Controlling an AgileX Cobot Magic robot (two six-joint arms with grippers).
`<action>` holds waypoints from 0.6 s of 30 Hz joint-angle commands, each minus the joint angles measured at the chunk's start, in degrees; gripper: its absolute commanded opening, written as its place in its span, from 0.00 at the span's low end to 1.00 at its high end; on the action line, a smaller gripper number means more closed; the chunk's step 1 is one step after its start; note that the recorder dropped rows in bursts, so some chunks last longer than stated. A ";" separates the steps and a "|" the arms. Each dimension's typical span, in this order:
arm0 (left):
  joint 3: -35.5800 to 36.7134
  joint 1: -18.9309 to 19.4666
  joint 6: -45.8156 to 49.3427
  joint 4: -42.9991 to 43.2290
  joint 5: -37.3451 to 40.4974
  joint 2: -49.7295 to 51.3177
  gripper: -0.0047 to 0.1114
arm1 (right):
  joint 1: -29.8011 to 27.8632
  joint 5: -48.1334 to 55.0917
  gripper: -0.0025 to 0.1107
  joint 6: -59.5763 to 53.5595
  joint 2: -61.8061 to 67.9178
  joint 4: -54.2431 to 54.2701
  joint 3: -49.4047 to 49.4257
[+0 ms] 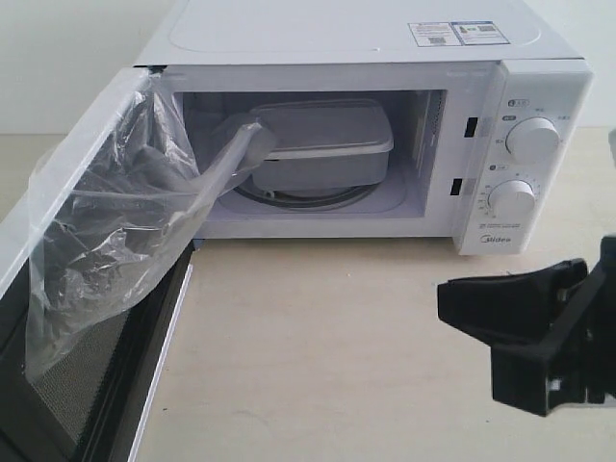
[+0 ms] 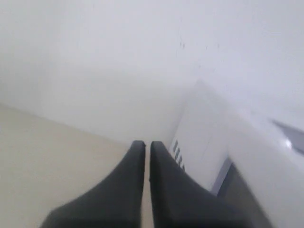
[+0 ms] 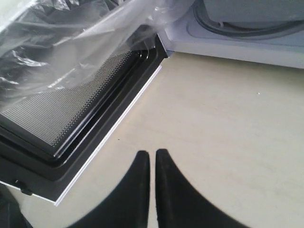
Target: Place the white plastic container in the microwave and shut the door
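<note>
The white plastic container (image 1: 322, 144) sits inside the open microwave (image 1: 539, 87), on the glass turntable (image 1: 298, 199). The door (image 1: 96, 385) hangs wide open at the left, with crinkled clear film (image 1: 125, 221) draping off its inner face. My right gripper (image 1: 445, 300) hovers over the table in front of the microwave's knob side, shut and empty; in the right wrist view the right gripper (image 3: 152, 154) points toward the door (image 3: 57, 118). My left gripper (image 2: 144, 144) is shut and empty beside the microwave's vented side wall (image 2: 199, 133), behind the door's outer face (image 2: 256, 156). It is hidden in the exterior view.
Two round knobs (image 1: 532, 140) (image 1: 511, 199) sit on the control panel. A beige table (image 1: 337, 346) spreads in front of the microwave. The film (image 3: 71, 42) sags across the left part of the cavity opening. A white wall (image 2: 118, 61) stands behind.
</note>
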 commanded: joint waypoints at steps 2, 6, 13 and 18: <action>0.23 0.01 -10.87 -5.00 -10.48 -0.19 0.08 | 0.08 -2.63 0.02 2.01 -0.28 -0.42 2.76; 0.23 0.01 -24.44 -5.08 -10.42 -0.19 0.08 | 0.08 -3.59 0.02 1.90 -0.28 -0.53 2.76; -4.36 -0.11 -22.87 -4.74 14.37 -0.06 0.08 | 0.08 -4.86 0.02 0.91 -0.28 -0.88 1.21; -9.67 -0.11 -21.72 -5.29 23.43 5.53 0.08 | 0.08 -1.17 0.02 -0.84 -0.28 -1.68 -3.99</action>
